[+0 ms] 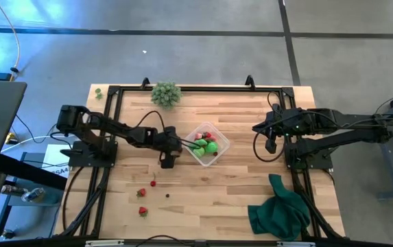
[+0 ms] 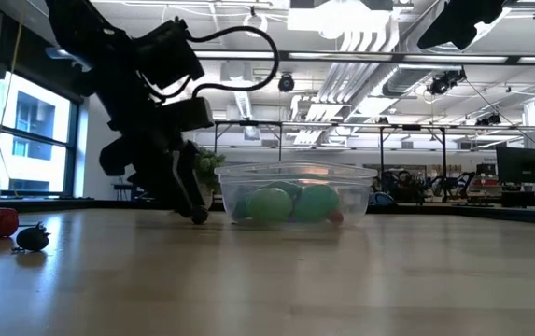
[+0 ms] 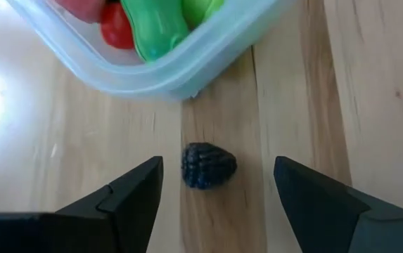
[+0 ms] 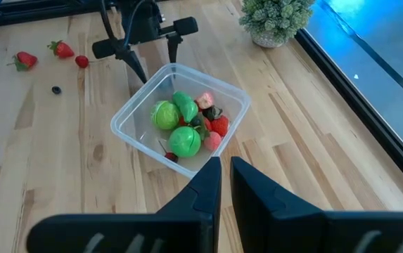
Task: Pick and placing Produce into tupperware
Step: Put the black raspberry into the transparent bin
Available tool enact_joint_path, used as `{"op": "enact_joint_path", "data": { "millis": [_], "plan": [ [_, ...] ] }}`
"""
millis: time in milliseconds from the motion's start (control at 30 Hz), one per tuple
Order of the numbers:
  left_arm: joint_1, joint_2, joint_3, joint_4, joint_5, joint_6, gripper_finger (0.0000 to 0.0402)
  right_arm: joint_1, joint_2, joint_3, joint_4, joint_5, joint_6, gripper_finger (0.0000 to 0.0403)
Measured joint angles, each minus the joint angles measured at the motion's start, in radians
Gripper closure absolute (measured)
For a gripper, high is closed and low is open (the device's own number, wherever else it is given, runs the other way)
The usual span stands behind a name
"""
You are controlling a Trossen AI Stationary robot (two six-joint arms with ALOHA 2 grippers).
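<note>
Left gripper down at the table, fingers spread either side of a dark berry, just beside the tupperware. Right gripper waits off at the table's right, fingers pressed together.

Left gripper fingers spread wide over bare wooden table. Dark blackberry lies between them, touching neither. Just beyond: tupperware corner (green and red produce inside).
</note>
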Motion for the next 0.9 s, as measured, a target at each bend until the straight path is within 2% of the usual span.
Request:
{"op": "enact_joint_path", "data": {
  "millis": [500,700,900],
  "plan": [
    [0.0,0.04,0.001,0.047,-0.011,-0.016,0.014,0.0,0.0,0.0,0.0,0.0,0.0,0.0378],
    [0.0,0.079,0.004,0.078,0.031,-0.057,0.014,0.0,0.0,0.0,0.0,0.0,0.0,0.0378],
    [0.0,0.083,0.008,0.074,0.02,-0.052,0.0145,0.0,0.0,0.0,0.0,0.0,0.0,0.0378]
  ]
}}
